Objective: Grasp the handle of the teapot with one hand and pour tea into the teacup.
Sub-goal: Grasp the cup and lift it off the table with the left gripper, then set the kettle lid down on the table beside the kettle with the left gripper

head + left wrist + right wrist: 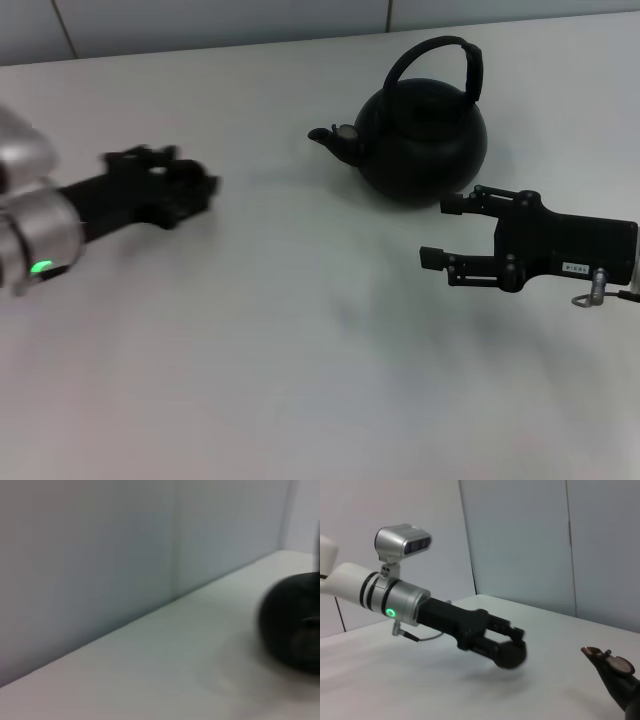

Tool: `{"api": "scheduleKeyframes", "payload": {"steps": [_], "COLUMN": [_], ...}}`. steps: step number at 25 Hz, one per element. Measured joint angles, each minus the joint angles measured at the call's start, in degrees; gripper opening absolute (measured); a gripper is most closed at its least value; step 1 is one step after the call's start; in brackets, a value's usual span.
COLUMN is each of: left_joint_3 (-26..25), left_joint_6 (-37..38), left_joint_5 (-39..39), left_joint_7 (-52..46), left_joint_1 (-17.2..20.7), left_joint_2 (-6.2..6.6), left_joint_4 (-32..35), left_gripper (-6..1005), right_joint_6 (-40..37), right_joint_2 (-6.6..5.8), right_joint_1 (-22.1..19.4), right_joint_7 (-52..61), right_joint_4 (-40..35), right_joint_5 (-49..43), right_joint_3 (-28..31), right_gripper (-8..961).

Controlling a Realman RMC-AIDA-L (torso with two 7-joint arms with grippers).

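Observation:
The matte-black teapot (425,135) stands at the back of the white table, spout pointing left, with its arched handle (470,65) upright over the top. Its spout (615,672) shows in the right wrist view. My right gripper (440,231) is open and empty, just in front of the teapot and a little to its right, apart from it. My left gripper (195,190) is at the left, well away from the teapot. In the right wrist view it (512,647) is shut on the small round black teacup (510,656), held just above the table. A blurred black round shape (292,625) fills the left wrist view's edge.
The white table (300,330) runs back to a pale panelled wall (200,20). Open tabletop lies between the two grippers and in front of them.

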Motion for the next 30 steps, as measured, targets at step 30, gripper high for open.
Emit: {"api": "scheduleKeyframes", "payload": {"steps": [30], "left_joint_3": [16.21], "left_joint_6": [-7.23], "left_joint_5": [-6.26], "left_joint_7": [0.83], "left_joint_1": [-3.48], "left_joint_2": [-0.31], "left_joint_4": [-1.84], "left_gripper": [742], "right_joint_6": [0.20], "right_joint_2": [0.08], "right_joint_1": [1.14], "right_joint_7": [0.20], "right_joint_4": [-0.28], "right_joint_5": [-0.38], "right_joint_3": [0.00], "right_gripper": [801]}}
